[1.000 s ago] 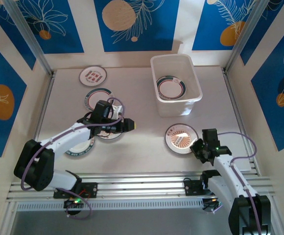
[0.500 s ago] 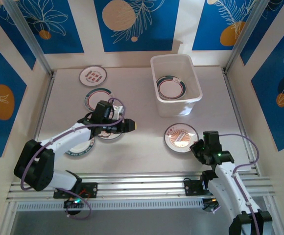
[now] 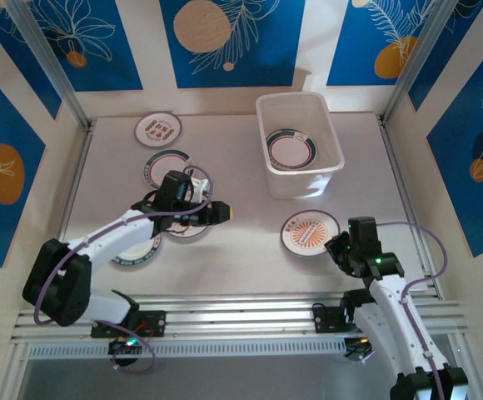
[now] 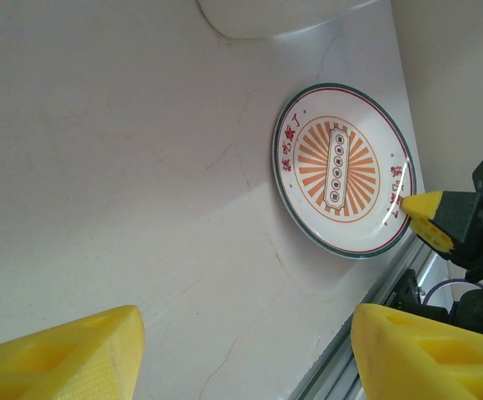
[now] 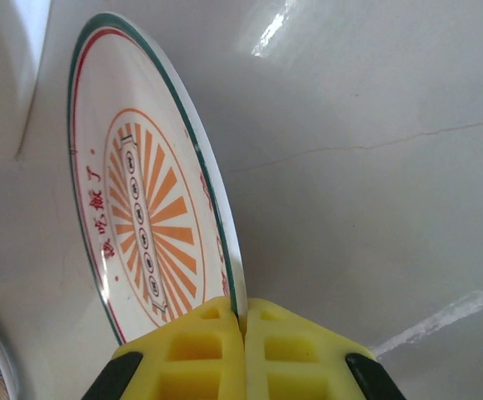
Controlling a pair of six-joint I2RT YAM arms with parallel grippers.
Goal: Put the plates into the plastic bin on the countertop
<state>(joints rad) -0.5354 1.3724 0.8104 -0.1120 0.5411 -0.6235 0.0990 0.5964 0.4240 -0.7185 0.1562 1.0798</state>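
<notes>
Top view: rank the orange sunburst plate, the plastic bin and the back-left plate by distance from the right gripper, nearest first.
1. orange sunburst plate: front right, its rim pinched in the right gripper.
2. plastic bin: farther back, right of centre.
3. back-left plate: by the far left corner, across the countertop.

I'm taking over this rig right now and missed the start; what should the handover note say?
Left gripper: open, empty, above the plates at left.
Right gripper: shut on the rim of the orange sunburst plate, on the near side of the plastic bin.
Done: one green-rimmed plate lies in the bin.
Left: the held plate, plus at least four on the countertop.
</notes>
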